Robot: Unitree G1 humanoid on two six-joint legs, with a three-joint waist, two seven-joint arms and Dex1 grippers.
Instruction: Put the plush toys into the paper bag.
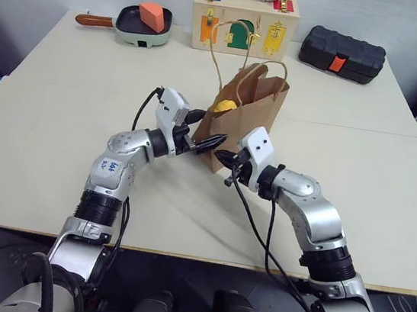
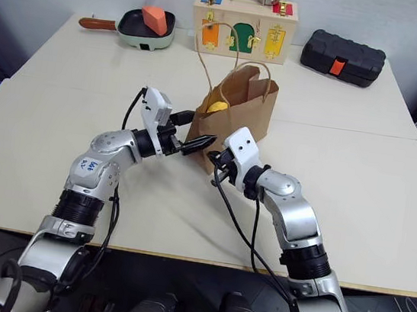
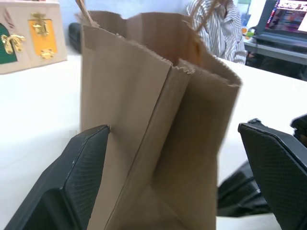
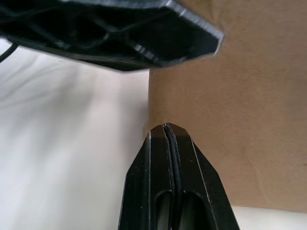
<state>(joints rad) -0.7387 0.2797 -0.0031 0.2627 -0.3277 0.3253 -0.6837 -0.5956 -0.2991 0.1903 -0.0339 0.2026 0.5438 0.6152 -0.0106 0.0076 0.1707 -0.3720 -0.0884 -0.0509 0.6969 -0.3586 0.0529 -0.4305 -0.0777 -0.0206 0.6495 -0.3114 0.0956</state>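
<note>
Right gripper (image 1: 222,158) jaws closed at paper bag (image 1: 247,123) corner; left gripper (image 1: 206,130) jaws spread, straddling bag edge.

Paper bag (image 2: 238,118) stands upright mid-table (image 2: 343,181), a yellow plush toy (image 2: 216,107) peeking out of its open top. Left gripper (image 2: 193,129), fingers spread, sits at the bag's near left edge; right gripper (image 2: 216,157) is just beside the bag's lower front. At the far edge: frying pan (image 2: 137,30) holding an orange block (image 2: 154,19), wooden latch box (image 2: 243,24), black case (image 2: 342,57).
</note>
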